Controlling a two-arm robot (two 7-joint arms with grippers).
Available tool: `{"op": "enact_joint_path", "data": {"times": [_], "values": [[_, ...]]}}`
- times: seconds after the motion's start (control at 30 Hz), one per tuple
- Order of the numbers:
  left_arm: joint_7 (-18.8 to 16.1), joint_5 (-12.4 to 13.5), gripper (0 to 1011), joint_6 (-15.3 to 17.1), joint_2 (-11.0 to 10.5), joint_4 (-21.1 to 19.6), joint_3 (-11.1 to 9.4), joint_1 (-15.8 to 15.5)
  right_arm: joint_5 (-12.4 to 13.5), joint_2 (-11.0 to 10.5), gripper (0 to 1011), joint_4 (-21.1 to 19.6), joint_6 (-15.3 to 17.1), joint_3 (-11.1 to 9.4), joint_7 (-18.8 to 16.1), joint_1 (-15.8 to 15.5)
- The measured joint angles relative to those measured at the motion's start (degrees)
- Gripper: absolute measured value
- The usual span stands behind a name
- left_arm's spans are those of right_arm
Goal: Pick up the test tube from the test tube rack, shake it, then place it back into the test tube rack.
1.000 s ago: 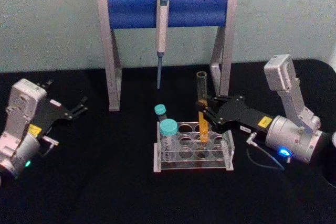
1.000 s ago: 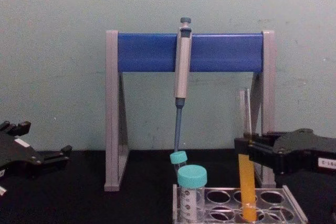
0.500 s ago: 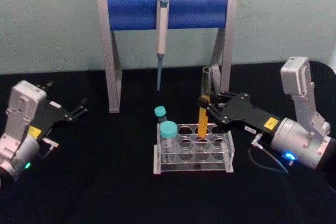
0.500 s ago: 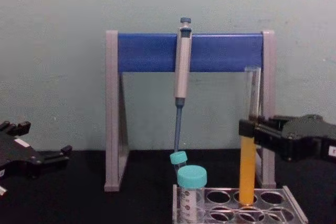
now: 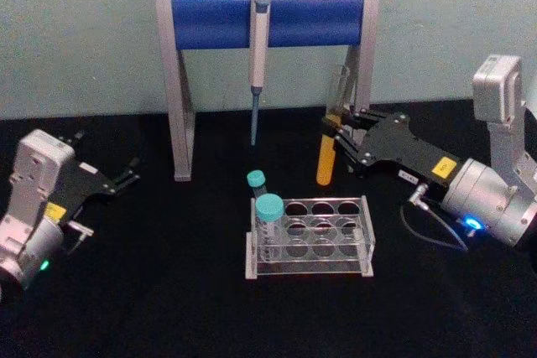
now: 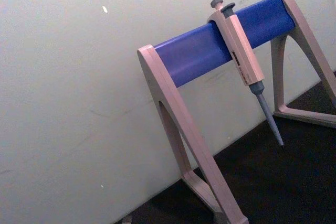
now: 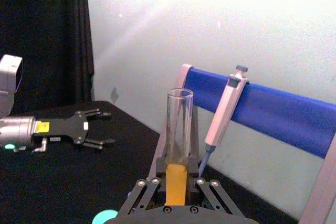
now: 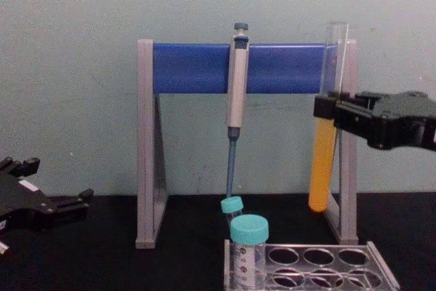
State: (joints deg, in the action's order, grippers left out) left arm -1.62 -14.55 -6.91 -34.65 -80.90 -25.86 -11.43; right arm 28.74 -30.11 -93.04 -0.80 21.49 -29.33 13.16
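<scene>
A black matte cloth-covered table (image 5: 168, 291) runs up to a pale plain wall. At its far side stands a tall pipette stand (image 5: 210, 18) with flat grey legs and a smooth round blue crossbar. The right gripper (image 5: 331, 137), black and angular on a silver cylindrical wrist, reaches in from the right, and its fingers are clamped on either side of the long slim clear glass test tube (image 8: 321, 168). The left gripper (image 7: 104, 127), of the same black make, sits at the far left of the table, well apart from the rest, with its fingers spread. Near the middle of the table is the low translucent grey plastic test tube rack (image 5: 312, 266), a box with rows of round holes in its top plate. A slim grey-and-blue pipette (image 5: 258, 31) hangs upright from the middle of the crossbar, its tip pointing down. The test tube is held close to upright, in the air above and beyond the rack's far right corner and in front of the stand's right leg. Its rounded bottom is well clear of the holes. The fingers grip it near the top of its orange-yellow liquid, and the empty open-mouthed upper part rises above them. At the rack's left end stand a wider teal-capped clear tube (image 5: 269, 207) and behind it a smaller teal-capped tube (image 5: 256, 178).
</scene>
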Motion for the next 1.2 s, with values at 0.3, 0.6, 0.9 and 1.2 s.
{"op": "enact_joint_path", "data": {"times": [0.3, 0.6, 0.9, 1.2], "values": [[0.0, 0.0, 1001, 0.0, 0.0, 0.0, 0.0, 0.0, 0.1, 0.9, 221, 1.2, 0.1, 0.2, 0.1, 1.5], [0.0, 0.0, 1001, 0.0, 0.0, 0.0, 0.0, 0.0, 0.0, 1.7, 221, 2.9, -0.1, 0.5, 0.0, 2.7], [0.0, 0.0, 1001, 0.0, 0.0, 0.0, 0.0, 0.0, -0.9, 0.5, 221, 2.4, -0.5, -1.3, 1.8, 1.6], [0.0, 0.0, 1001, 0.0, 0.0, 0.0, 0.0, 0.0, -0.7, -2.9, 221, -2.4, 1.8, -3.1, 2.0, -2.6]]}}
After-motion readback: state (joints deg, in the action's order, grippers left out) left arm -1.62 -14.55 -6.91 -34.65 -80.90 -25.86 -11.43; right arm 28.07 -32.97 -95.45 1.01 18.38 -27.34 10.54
